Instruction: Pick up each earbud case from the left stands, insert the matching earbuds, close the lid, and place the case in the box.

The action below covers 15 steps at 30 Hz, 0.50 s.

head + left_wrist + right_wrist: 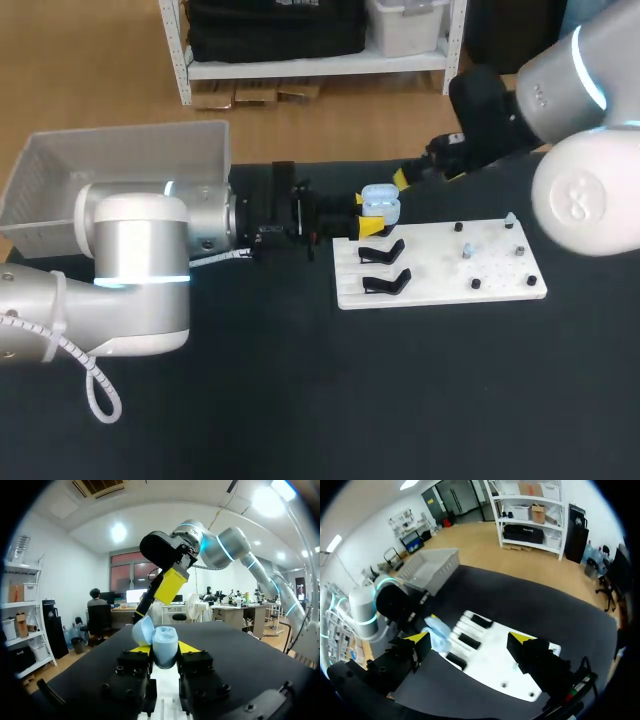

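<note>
A pale blue, rounded plastic earbud case (pixel 380 204) is held above the table's (pixel 300 400) far middle, clamped between the two yellow tips of the left gripper (pixel 362 226), one on each side. The case's lid is open and tilted back, so the opening faces up. The left arm reaches in level from the left, and the case is at the very front of its gripper, over the far-left corner of a flat white board (pixel 440 285) that carries empty black stands (pixel 383 282). The right gripper (pixel 469 638) hangs just above and beyond the case with its fingers spread wide and nothing between them. From it, the case lies ahead and below, close to one fingertip and off its midline. Small pale pieces sit on the board's right part, nearer the right arm, too small to tell as earbuds. The pale, open-topped plastic box (pixel 120 165) stands well apart at the far left.
</note>
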Tool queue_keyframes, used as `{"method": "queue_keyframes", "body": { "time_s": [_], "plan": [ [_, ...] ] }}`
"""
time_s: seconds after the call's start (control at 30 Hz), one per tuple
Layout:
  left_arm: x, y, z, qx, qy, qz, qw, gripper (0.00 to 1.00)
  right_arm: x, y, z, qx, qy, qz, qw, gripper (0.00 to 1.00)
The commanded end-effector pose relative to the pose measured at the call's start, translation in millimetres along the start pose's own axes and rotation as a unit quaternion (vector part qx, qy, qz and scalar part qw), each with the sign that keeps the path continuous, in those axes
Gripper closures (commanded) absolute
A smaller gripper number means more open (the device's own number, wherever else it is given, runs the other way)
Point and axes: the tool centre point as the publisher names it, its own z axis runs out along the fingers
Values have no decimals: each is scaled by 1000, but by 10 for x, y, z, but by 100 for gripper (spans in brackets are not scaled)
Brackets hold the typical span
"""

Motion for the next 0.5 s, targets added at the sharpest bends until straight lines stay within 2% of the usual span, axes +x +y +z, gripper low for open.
{"method": "queue_keyframes", "body": {
  "time_s": [0.03,0.2,0.5],
  "plan": [
    [7,13,1,1,-1,0,1000,100,41,-108,-256,82,38,2,996,0],
    [7,13,1,1,-1,0,1000,100,221,-447,-276,152,93,-1,984,0],
    [7,13,1,1,-1,0,1000,100,538,-937,-165,221,154,10,963,0]
  ]
}}
